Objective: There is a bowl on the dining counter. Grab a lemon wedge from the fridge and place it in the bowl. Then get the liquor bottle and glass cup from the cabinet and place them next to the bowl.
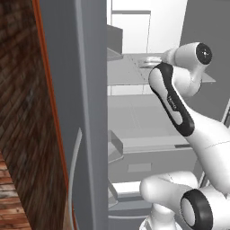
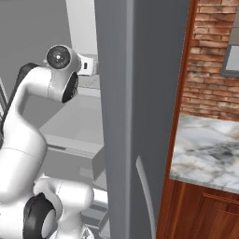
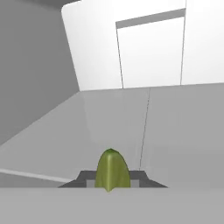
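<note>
Three views, one open fridge. Hand view: lemon wedge (image 3: 112,169), yellow-green, pointed end up, sits between the two dark fingertips (image 3: 87,178) of the claw (image 3: 112,181), which is closed narrow on it; the tips press its sides left and right. Behind the wedge lies a pale grey fridge shelf (image 3: 175,131), with the white back wall (image 3: 148,48) of the compartment beyond and a grey side wall at left. Whether the wedge rests on the shelf or is lifted clear of it cannot be told from this angle. Left base view: white arm (image 1: 175,99) rises from lower right, elbow bent, its wrist reaching in over an upper shelf (image 1: 130,74) of the fridge; hand end mostly hidden behind the wrist joint, wedge not discernible. Grey fridge door (image 1: 85,112) stands edge-on at left with a curved handle (image 1: 74,170), brick wall (image 1: 22,112) beyond it. Lower shelves and a drawer front (image 1: 148,143) show below the arm. Right base view: same arm (image 2: 28,121) at left, wrist pushed into the fridge behind the second door (image 2: 140,93), which blocks the hand. Right of that door, a marble tabletop (image 2: 210,149) on wood cabinets, brick above.
</note>
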You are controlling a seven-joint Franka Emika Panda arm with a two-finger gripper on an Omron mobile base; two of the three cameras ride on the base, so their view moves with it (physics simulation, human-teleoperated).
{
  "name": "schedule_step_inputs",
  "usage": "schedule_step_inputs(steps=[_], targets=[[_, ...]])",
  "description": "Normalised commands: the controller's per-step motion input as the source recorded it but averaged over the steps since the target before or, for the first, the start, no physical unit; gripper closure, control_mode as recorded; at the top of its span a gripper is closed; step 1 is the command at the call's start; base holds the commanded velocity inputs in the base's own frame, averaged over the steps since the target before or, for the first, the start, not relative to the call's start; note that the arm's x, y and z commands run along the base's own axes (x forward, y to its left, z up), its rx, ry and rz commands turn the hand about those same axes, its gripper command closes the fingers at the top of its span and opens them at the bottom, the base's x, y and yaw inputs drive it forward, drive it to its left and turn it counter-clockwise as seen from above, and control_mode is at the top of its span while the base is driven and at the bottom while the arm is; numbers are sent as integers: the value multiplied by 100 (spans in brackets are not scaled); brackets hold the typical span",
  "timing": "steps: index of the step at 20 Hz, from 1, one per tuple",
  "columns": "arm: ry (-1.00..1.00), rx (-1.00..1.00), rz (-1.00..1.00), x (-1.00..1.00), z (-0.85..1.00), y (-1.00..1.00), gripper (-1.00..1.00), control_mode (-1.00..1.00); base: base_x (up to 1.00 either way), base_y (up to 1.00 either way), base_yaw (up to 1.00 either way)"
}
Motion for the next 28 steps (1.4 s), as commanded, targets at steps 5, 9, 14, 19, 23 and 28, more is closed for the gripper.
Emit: schedule_step_inputs(steps=[5, 9, 14, 19, 23, 28], targets=[[0, 0, 0, -100, 76, 0, 100, -100, 0, 0, 0], [13, -2, -2, -100, 19, -7, 100, -100, 0, 0, 0], [21, -8, -6, -100, -5, -24, 100, -100, 0, 0, 0], [19, -8, -4, -100, -28, -17, 100, -100, 0, 0, 0], [11, -7, -3, -90, -31, 0, 100, -100, 0, 0, 0], [8, -4, 0, -36, -14, 0, 100, -100, 0, 0, 0]])
